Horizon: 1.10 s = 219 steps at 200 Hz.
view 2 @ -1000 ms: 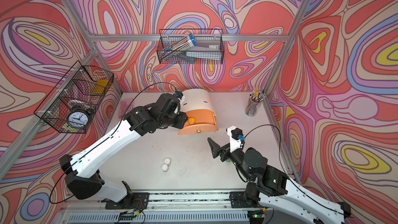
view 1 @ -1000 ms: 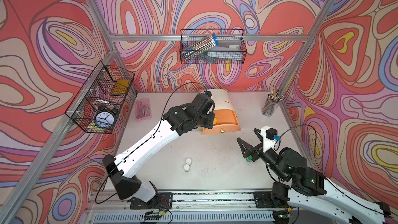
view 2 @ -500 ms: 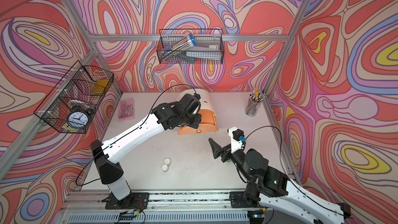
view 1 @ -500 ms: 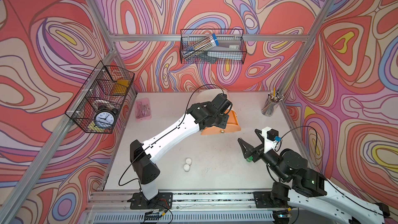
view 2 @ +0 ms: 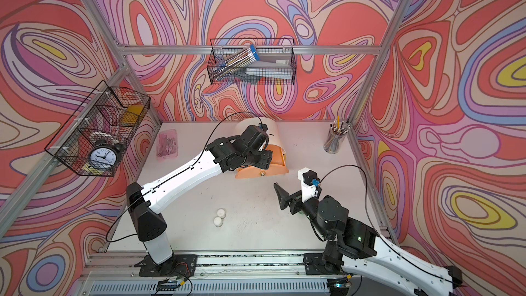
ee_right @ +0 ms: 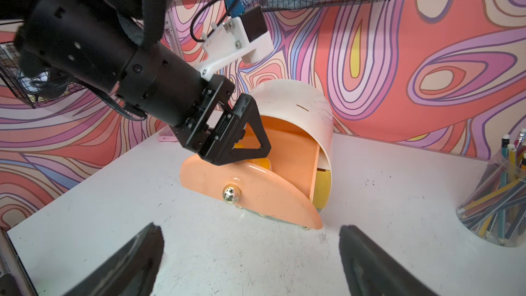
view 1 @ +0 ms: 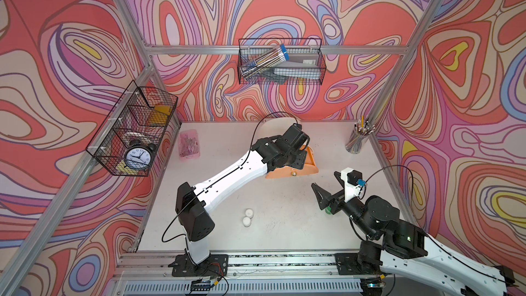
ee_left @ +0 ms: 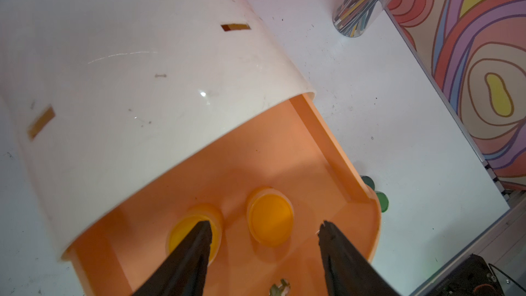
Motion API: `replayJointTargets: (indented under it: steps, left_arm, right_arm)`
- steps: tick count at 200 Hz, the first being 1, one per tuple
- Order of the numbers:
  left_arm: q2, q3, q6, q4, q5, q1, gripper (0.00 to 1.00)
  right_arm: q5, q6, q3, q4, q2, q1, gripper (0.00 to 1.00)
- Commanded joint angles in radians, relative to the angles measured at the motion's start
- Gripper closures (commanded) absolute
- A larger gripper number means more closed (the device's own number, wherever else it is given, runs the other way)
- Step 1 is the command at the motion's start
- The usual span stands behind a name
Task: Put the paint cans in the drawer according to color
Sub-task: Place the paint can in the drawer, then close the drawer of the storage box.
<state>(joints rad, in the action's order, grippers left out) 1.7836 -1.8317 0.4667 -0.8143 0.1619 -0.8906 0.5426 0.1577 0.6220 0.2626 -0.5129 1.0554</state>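
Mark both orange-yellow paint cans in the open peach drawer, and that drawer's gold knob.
Half-hidden orange-yellow can [ee_left: 180, 232]: left wrist view, exposed lid edge beside the tool finger.
Clear orange-yellow can [ee_left: 271, 220]: left wrist view, lid centre.
Gold knob [ee_right: 232, 194]: right wrist view, ball's front.

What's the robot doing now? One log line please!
left fingers: open over peach drawer | in drawer: two orange-yellow paint cans | right fingers: open, empty | on table: two white paint cans

Bright even light, soft shadows, wrist-view distortion
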Motion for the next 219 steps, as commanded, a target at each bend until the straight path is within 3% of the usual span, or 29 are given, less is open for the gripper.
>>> replayJointTargets:
  steps: [1,23,54,102,182,219]
  left_arm:
    - [-0.111,0.050,-0.023,0.008,0.054,-0.002,0.32]
    - [-0.252,0.175,-0.071,0.053,0.136,-0.002,0.30]
    - [-0.448,0.383,-0.119,0.138,0.256,0.002,0.19]
    - [-0.637,0.673,-0.140,0.313,0.263,0.004,0.15]
    - [-0.776,0.858,-0.139,0.330,0.304,0.004,0.13]
    - [-0.877,0.953,-0.094,0.369,0.310,0.004,0.13]
  right_arm:
    - [0.028,0.008,0.000,0.013,-0.087,0.005,0.02]
    - [0.040,0.026,-0.004,-0.038,-0.201,0.007,0.03]
    - [0.038,0.078,-0.019,-0.162,-0.324,0.006,0.04]
    - [0.170,0.117,0.022,-0.324,-0.546,0.006,0.07]
    - [0.331,0.016,0.139,-0.497,-0.778,0.005,0.04]
    - [0.321,-0.036,0.208,-0.567,-0.871,-0.010,0.03]
